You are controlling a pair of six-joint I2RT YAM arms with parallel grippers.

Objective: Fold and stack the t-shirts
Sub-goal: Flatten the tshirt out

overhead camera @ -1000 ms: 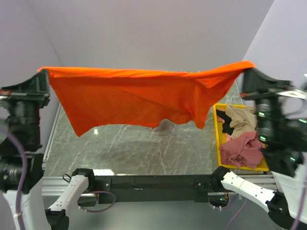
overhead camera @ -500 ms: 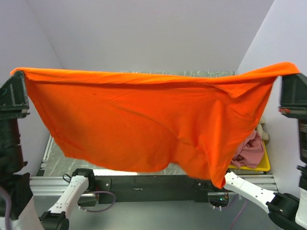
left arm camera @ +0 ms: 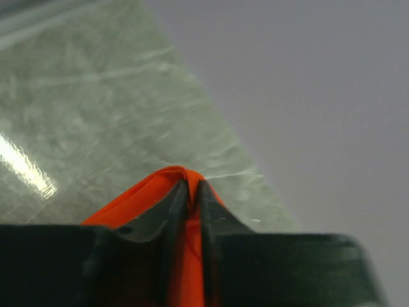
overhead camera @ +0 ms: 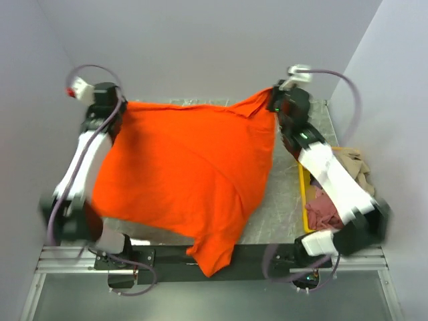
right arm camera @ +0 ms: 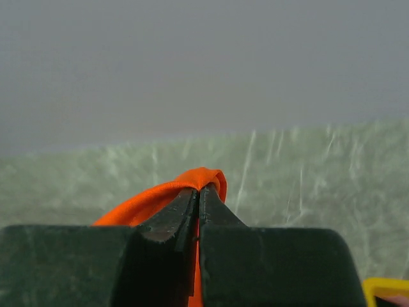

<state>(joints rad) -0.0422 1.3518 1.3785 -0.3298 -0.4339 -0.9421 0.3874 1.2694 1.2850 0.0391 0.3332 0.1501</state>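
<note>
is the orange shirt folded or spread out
Spread: the orange shirt drapes wide across the table, corners pinched by left gripper and right gripper.

Your overhead view is bright and even, but the left arm (overhead camera: 77, 167) and right arm (overhead camera: 334, 180) smear with motion. Glare streaks the counter (left arm camera: 29, 169) left of your defocused left end effector (left arm camera: 190, 189).

I count three t-shirts on my feed: one orange t-shirt (overhead camera: 180, 174), one pink t-shirt (overhead camera: 326, 212), one beige t-shirt (overhead camera: 352, 164) (the last two partly behind an arm). One yellow bin (overhead camera: 302, 188). One table (overhead camera: 281, 200). Two grippers: left gripper (left arm camera: 190, 185), right gripper (right arm camera: 199, 189).
</note>
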